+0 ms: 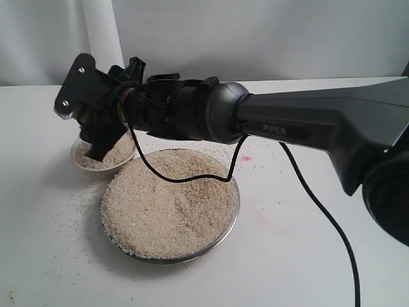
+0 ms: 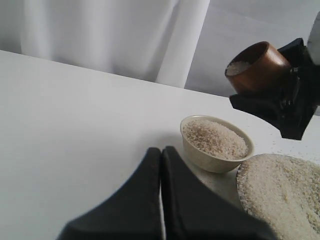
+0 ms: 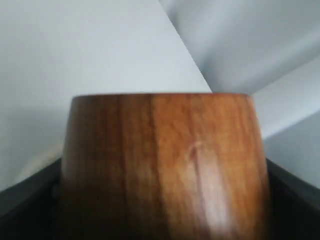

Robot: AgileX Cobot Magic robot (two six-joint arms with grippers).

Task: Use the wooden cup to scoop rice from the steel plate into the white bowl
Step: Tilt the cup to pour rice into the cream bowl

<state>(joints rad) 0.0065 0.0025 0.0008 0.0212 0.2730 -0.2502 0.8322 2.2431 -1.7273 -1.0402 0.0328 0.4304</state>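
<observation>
Two wedge-shaped fingers (image 2: 140,200) of the left hand (image 2: 161,151) lie pressed together; beyond, grainy beige rice (image 2: 280,192) heaps the shiny shallow steel plate (image 1: 237,204) and the round white bowl (image 2: 202,157) beside it (both mounded). Farther and higher, the right hand (image 1: 99,128) clamps the smooth-grained wooden cup (image 2: 260,70).

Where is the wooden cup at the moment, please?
The wooden cup is held aloft in the right claw, at the left of the exterior view, above the white bowl, which sits beside the steel plate.
</observation>
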